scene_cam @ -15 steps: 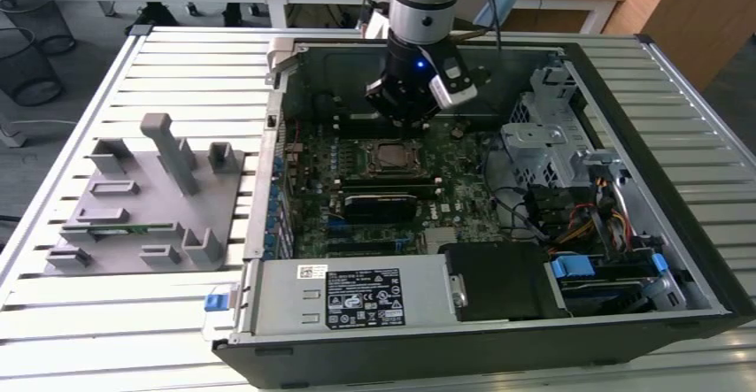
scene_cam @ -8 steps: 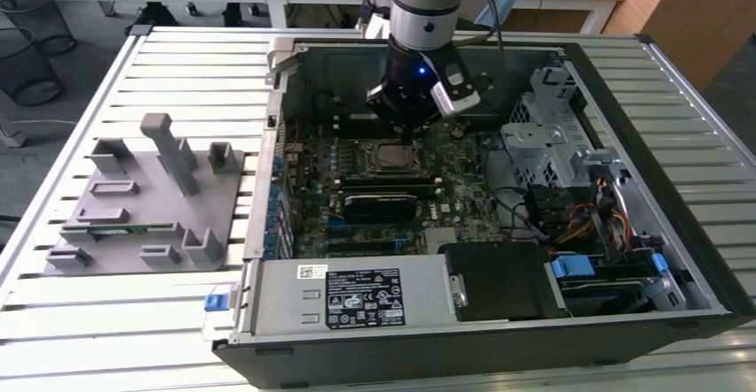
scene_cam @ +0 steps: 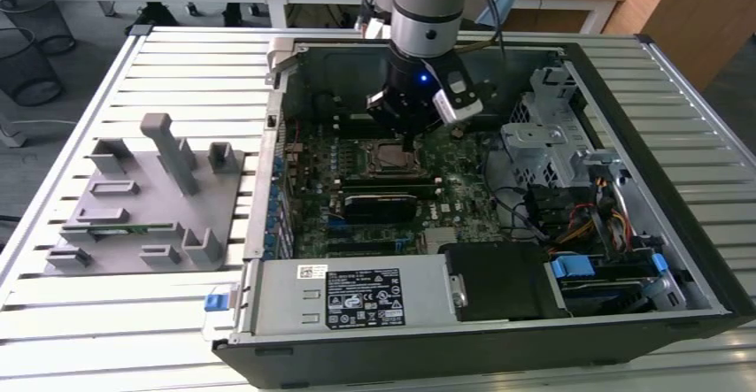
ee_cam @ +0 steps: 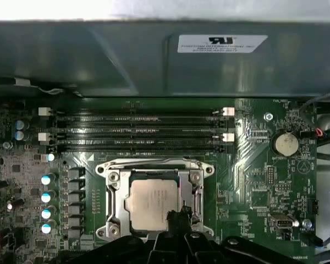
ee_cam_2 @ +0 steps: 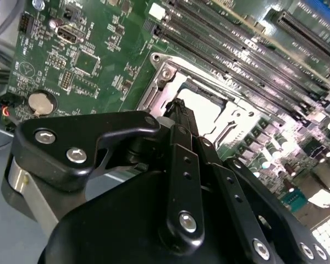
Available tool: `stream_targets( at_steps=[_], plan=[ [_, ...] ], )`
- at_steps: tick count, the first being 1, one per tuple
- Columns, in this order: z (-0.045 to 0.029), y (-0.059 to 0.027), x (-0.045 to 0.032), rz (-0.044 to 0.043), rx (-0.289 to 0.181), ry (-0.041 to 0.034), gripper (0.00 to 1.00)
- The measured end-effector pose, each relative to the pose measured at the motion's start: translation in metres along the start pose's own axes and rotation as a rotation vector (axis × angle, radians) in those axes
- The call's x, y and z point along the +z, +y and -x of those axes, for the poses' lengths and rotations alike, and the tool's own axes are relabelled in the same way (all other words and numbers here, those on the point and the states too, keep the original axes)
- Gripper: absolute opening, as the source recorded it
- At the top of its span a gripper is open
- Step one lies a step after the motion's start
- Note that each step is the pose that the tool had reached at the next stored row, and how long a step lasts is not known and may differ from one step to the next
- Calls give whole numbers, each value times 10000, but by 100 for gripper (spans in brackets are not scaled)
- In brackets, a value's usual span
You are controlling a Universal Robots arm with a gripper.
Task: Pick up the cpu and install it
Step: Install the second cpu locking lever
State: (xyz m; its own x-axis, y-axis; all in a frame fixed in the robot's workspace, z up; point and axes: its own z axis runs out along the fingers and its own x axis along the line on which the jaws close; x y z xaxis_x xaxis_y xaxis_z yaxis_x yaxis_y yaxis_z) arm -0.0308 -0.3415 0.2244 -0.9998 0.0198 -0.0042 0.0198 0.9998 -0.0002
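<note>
The cpu (ee_cam: pixel 151 201), a silver-grey square chip, lies flat inside the metal socket frame (ee_cam: pixel 114 190) on the green motherboard; it also appears pale in the second wrist view (ee_cam_2: pixel 204 108). My gripper (ee_cam: pixel 179 215) hangs just above the cpu's edge, its two black fingers (ee_cam_2: pixel 179 118) drawn together into one narrow tip with nothing between them. In the exterior view, the gripper (scene_cam: pixel 409 141) reaches down into the open computer case right over the socket (scene_cam: pixel 388 157).
Memory slots (ee_cam: pixel 135 132) run beside the socket, and a coin battery (ee_cam: pixel 286 144) sits on the board. A drive cage (scene_cam: pixel 546 140) and cables crowd the case on the exterior view's right. A grey plastic tray (scene_cam: pixel 142 206) rests on the slatted table to the left.
</note>
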Motion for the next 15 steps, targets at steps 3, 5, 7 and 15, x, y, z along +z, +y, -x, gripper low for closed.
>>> stream_targets(
  at_steps=[3,5,7,15],
  plan=[
    [0,-10,-46,1,0,-1,11],
    [1,-39,-48,4,0,-2,11],
    [2,-101,-49,1,0,0,11],
    [5,-279,-47,427,2,8,11]
  ],
)
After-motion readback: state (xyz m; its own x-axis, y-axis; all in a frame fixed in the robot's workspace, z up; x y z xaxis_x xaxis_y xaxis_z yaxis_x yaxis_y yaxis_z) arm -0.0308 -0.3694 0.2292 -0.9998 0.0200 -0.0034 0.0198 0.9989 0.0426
